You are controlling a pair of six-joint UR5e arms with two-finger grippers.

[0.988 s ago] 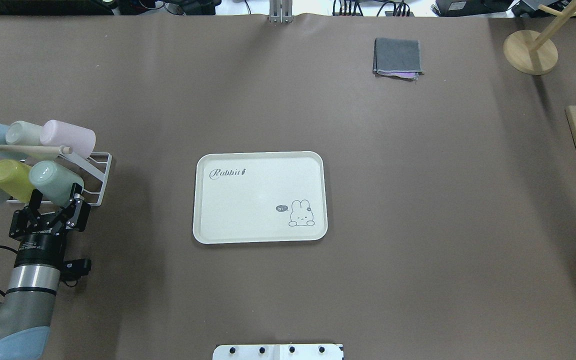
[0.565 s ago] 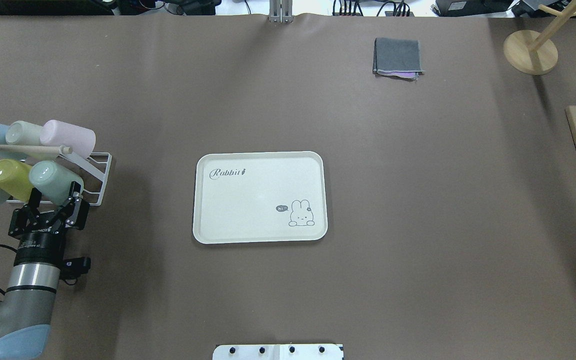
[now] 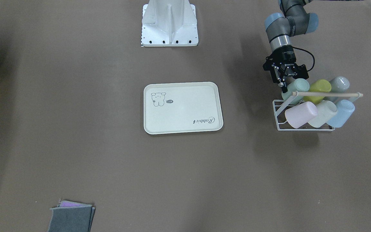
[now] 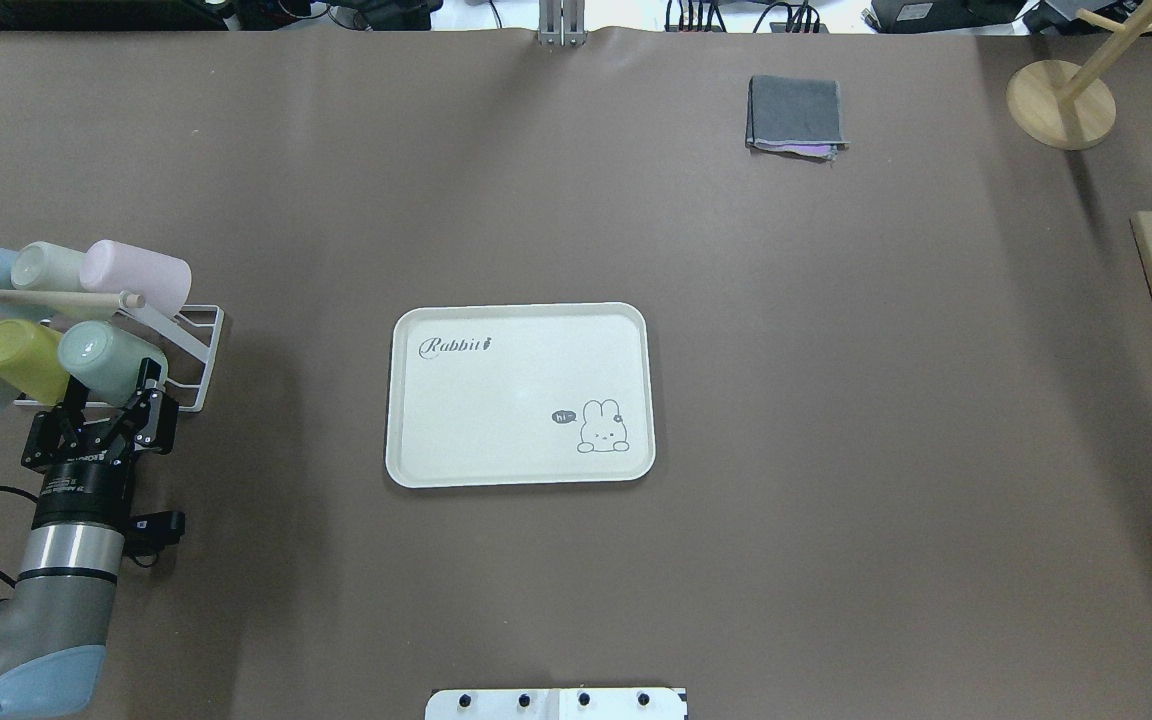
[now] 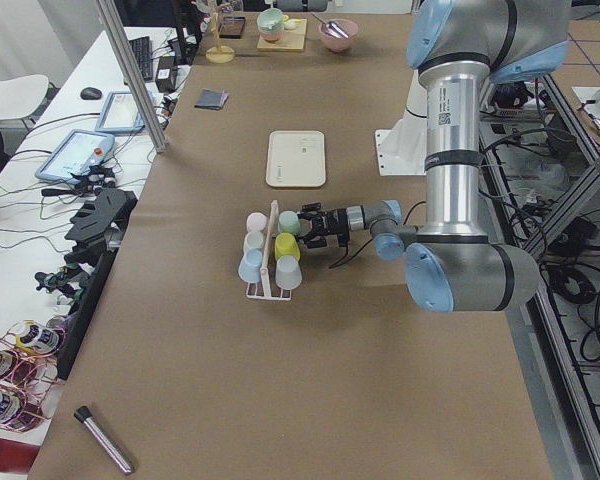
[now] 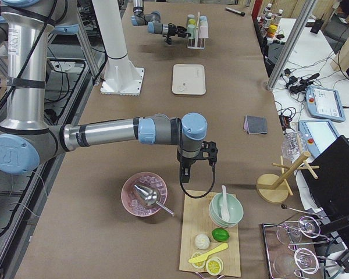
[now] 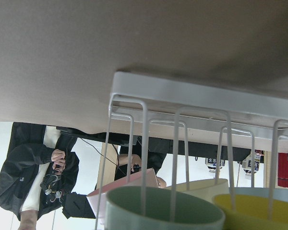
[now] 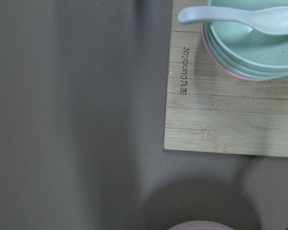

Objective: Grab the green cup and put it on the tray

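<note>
- The left gripper point(image 4: 112, 390) is spread wide at the green cup point(image 4: 99, 355), maybe not touching it.
- The tray point(image 4: 496, 400) has 0 cups; grabbing and moving are left.

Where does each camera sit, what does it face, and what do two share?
Front-facing: across the table, facing the robot's base; left arm top right.
Overhead: above the robot's base, looking down; left tool at the green cup.
Exterior left: table end; left arm near.
Exterior right: opposite end; right arm near.
Left wrist: faces the rack wires.
Right wrist: down on a wooden board.
Front-facing and overhead share the tray, rotated.
</note>
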